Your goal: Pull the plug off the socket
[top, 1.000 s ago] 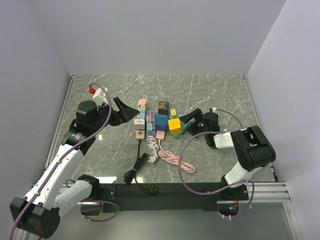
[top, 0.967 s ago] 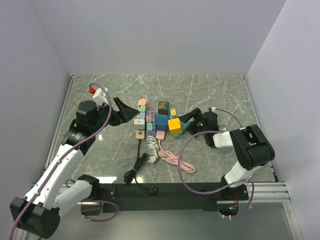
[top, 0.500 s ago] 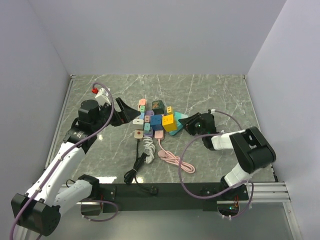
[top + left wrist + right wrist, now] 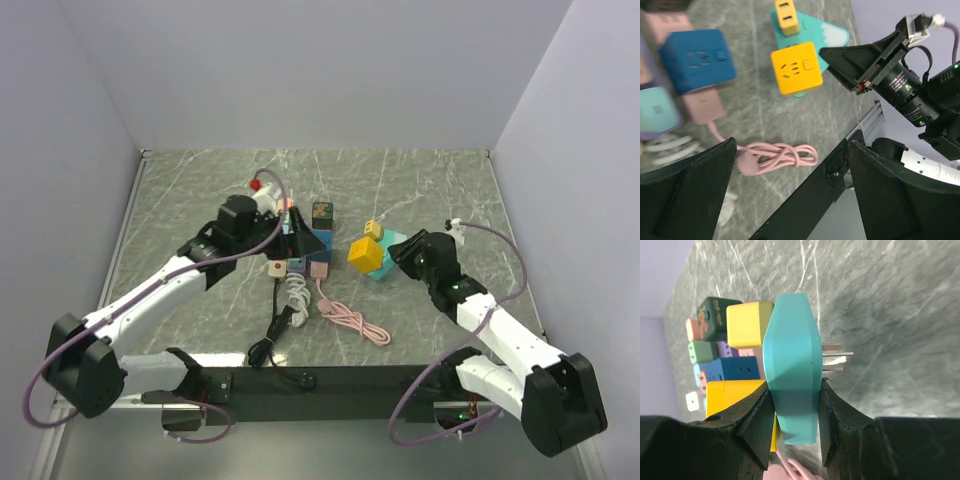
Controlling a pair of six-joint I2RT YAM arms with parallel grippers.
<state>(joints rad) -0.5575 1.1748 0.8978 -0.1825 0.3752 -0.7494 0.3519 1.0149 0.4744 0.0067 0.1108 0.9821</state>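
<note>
Adapter (image 4: pixel 792 365), teal and flat-sided, is clenched between the fingers of the right gripper (image 4: pixel 794 402). Its metal prongs (image 4: pixel 836 357) are bare and point out over the marbled table (image 4: pixel 880 300), seated in no socket. A small yellow cube (image 4: pixel 750 324) and a larger yellow cube (image 4: pixel 732 395) cling to its opposite face and ride along in the same grasp.

From overhead, the held bundle sits right of centre, with a strip of bare table between it and the power strip (image 4: pixel 292 248) and its row of coloured blocks. The prongs appear to cast a shadow on the surface below, which suggests the adapter is held off the table, though the pictures do not settle this.

Across the gap, the left gripper (image 4: pixel 790 145) hangs over the strip with its fingers spread wide, grasping nothing. Beneath it lie a blue cube (image 4: pixel 699 60) and a coiled pink cable (image 4: pixel 782 152).

By the look of it, the pull itself is still to come: the yellow cubes are plugs still seated in the teal adapter. What appears to be left is the main part: pulling a yellow plug off the adapter with the left gripper. Other blocks sit on the strip, and whether any of them counts toward the job cannot be told from this.
</note>
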